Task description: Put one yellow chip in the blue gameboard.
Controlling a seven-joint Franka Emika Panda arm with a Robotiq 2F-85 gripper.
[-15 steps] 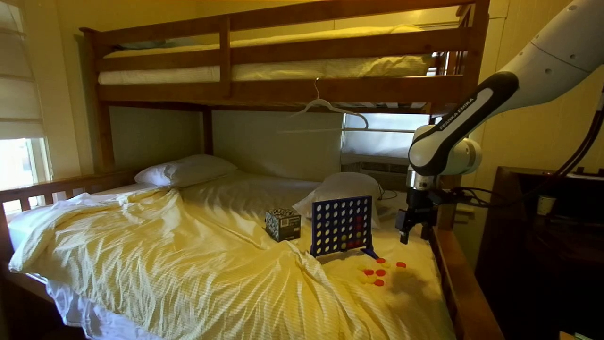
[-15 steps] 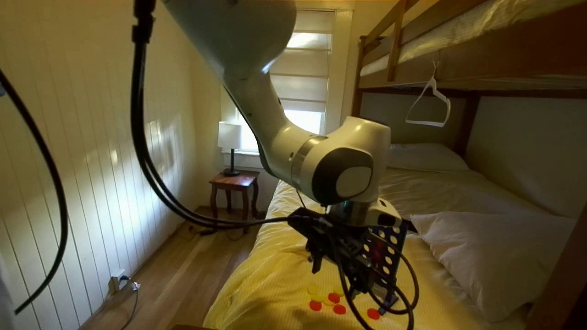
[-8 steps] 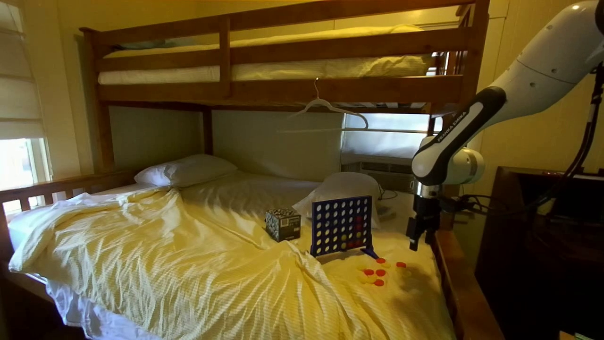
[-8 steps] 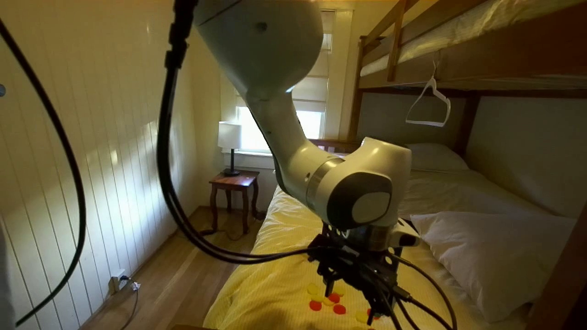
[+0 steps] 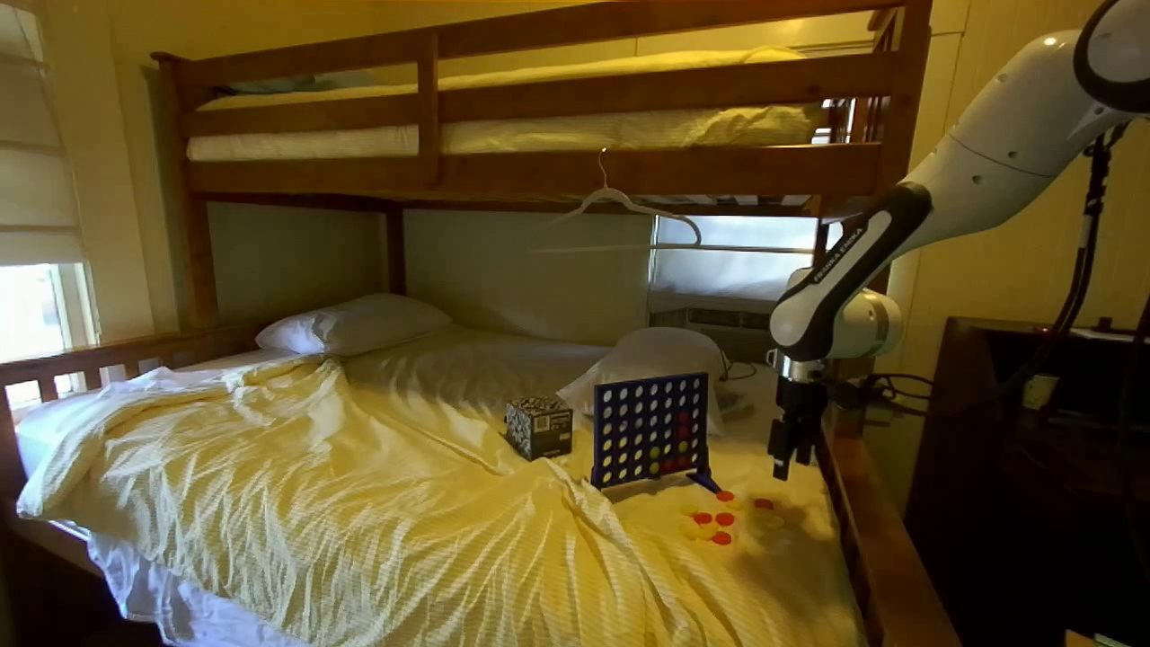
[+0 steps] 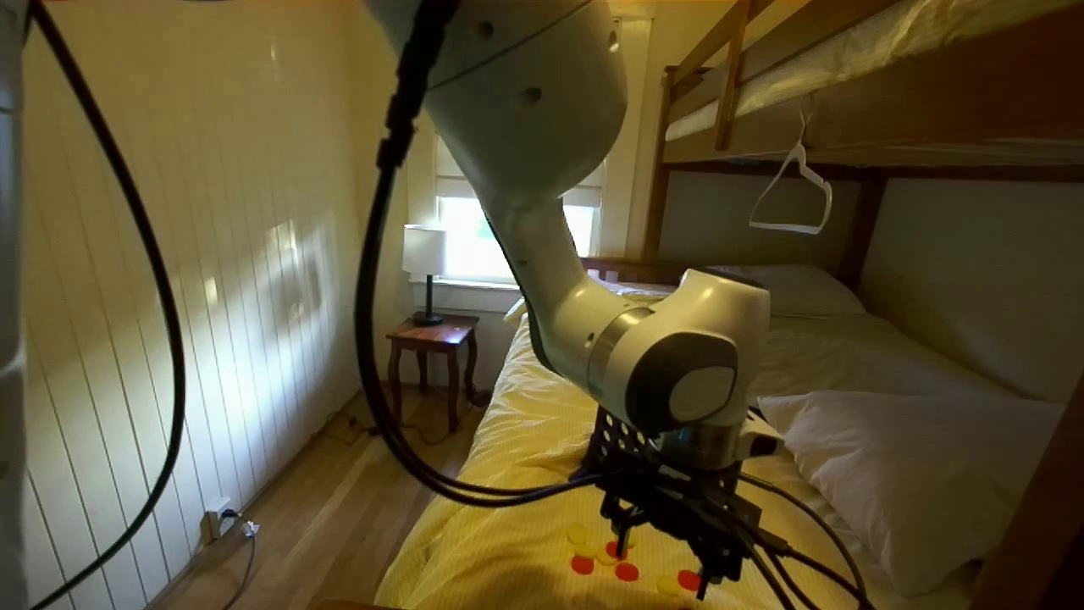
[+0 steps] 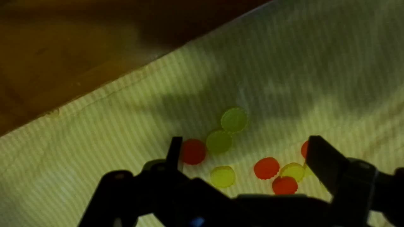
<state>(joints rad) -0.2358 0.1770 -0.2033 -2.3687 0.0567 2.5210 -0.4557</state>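
Observation:
The blue gameboard [image 5: 647, 424] stands upright on the bed with a few red and yellow chips in its holes. In an exterior view the arm partly hides the gameboard [image 6: 600, 442]. Loose chips lie flat on the sheet in front of it. In the wrist view, yellow chips [image 7: 234, 120] [image 7: 219, 142] touch each other. Another yellow chip [image 7: 222, 177] lies alone between the fingers. A further yellow chip [image 7: 292, 171] is partly under a red chip [image 7: 285, 185]. My gripper [image 7: 246, 138] is open and empty above the chips; it shows in both exterior views [image 5: 791, 463] [image 6: 663, 569].
A dark patterned box [image 5: 539, 428] stands beside the gameboard. A white pillow [image 5: 660, 355] lies behind it. The wooden bed rail [image 5: 885, 539] runs close to the gripper's side. A hanger [image 5: 604, 198] hangs from the upper bunk. Loose cables [image 6: 474, 496] trail from the arm.
My gripper has moved lower and away from the gameboard, over the loose chips, and has turned a little. The chips and gameboard have not moved.

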